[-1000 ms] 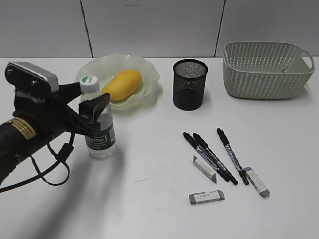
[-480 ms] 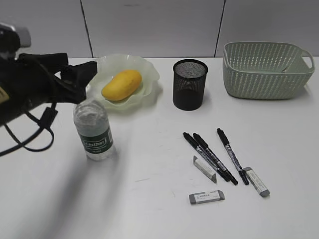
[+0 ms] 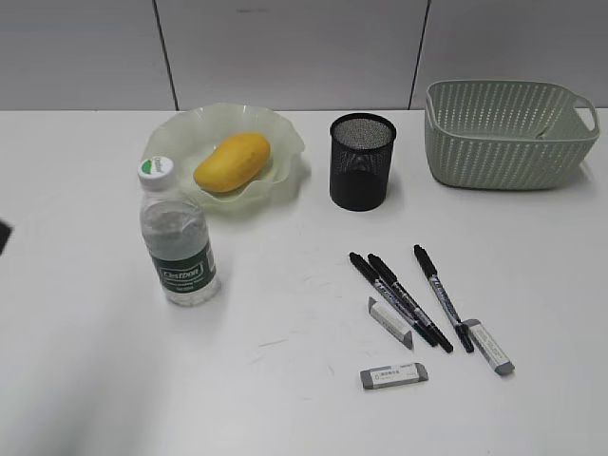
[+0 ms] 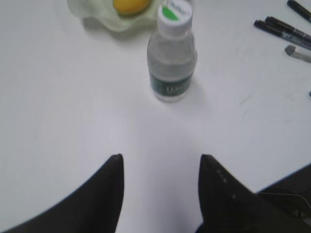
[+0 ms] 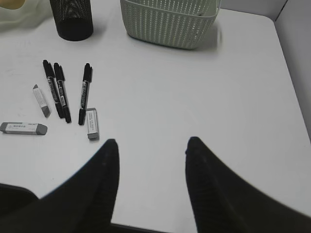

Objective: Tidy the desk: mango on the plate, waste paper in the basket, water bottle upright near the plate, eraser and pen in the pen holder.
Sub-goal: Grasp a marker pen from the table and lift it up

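Observation:
The water bottle (image 3: 179, 242) stands upright on the desk (image 3: 114, 380), just in front of the plate (image 3: 281, 133), with nothing touching it. The mango (image 3: 232, 161) lies in the plate. Three black pens (image 3: 399, 302) and three grey erasers (image 3: 394, 376) lie loose in front of the pen holder (image 3: 362, 161). The basket (image 3: 508, 133) stands at the back right. The waste paper is out of view. My left gripper (image 4: 161, 158) is open and empty, well back from the water bottle (image 4: 172, 63). My right gripper (image 5: 152, 141) is open and empty, to the right of the pens (image 5: 58, 90).
Neither arm shows in the exterior view apart from a dark sliver at the left edge. The right wrist view shows the desk's right edge (image 5: 291, 82) and the basket (image 5: 167, 22) beside the pen holder (image 5: 72, 19).
My left gripper has let go of the water bottle and drawn back left, out of the exterior view. The bottle stays standing. Its jaws have narrowed a little.

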Robot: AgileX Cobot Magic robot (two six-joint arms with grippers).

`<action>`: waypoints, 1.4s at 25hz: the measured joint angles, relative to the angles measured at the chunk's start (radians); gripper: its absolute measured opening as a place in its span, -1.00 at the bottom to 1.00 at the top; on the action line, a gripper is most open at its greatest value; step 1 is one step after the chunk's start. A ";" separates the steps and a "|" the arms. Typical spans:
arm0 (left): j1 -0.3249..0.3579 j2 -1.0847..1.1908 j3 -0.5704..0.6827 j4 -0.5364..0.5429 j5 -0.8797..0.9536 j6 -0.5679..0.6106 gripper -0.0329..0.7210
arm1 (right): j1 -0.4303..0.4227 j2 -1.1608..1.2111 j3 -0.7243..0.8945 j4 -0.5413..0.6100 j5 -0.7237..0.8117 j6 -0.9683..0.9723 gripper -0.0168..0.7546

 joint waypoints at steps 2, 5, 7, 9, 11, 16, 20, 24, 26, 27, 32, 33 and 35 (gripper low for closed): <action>0.000 -0.149 0.036 0.023 0.091 -0.043 0.06 | 0.000 0.000 0.000 0.000 0.000 0.000 -0.01; 0.000 -0.320 0.089 0.049 0.180 -0.100 0.06 | 0.000 0.000 0.000 -0.001 0.000 0.000 -0.01; 0.001 -0.429 0.121 0.057 0.202 -0.113 0.06 | 0.000 0.000 0.000 -0.001 0.000 0.000 -0.01; 0.001 -0.533 0.158 0.071 0.222 -0.117 0.05 | 0.000 0.000 0.000 -0.001 0.000 0.000 -0.01; 0.001 -0.607 0.168 0.078 0.236 -0.117 0.05 | 0.000 0.000 0.000 -0.001 0.000 0.000 -0.01; 0.002 -0.718 0.171 0.083 0.237 -0.118 0.05 | 0.000 0.000 0.000 -0.001 0.000 0.000 -0.01; 0.002 -0.741 0.174 0.082 0.238 -0.118 0.05 | 0.000 0.000 0.000 -0.001 0.000 0.000 -0.01; 0.002 -0.743 0.174 0.082 0.238 -0.118 0.05 | 0.000 0.000 0.000 -0.001 0.000 0.000 -0.01; 0.007 -0.745 0.174 0.082 0.238 -0.118 0.05 | 0.000 0.006 -0.004 -0.001 -0.005 0.000 -0.01; 0.014 -0.747 0.174 0.082 0.238 -0.118 0.05 | 0.000 0.014 -0.009 -0.001 -0.014 0.000 -0.01; 0.098 -0.808 0.174 0.082 0.238 -0.117 0.05 | 0.000 0.162 -0.047 0.006 -0.104 0.000 -0.01; 0.124 -0.827 0.174 0.082 0.238 -0.113 0.05 | 0.000 0.211 -0.051 0.017 -0.128 0.000 -0.01; 0.174 -0.843 0.174 0.082 0.238 -0.108 0.05 | 0.000 0.308 -0.056 0.028 -0.187 0.000 -0.01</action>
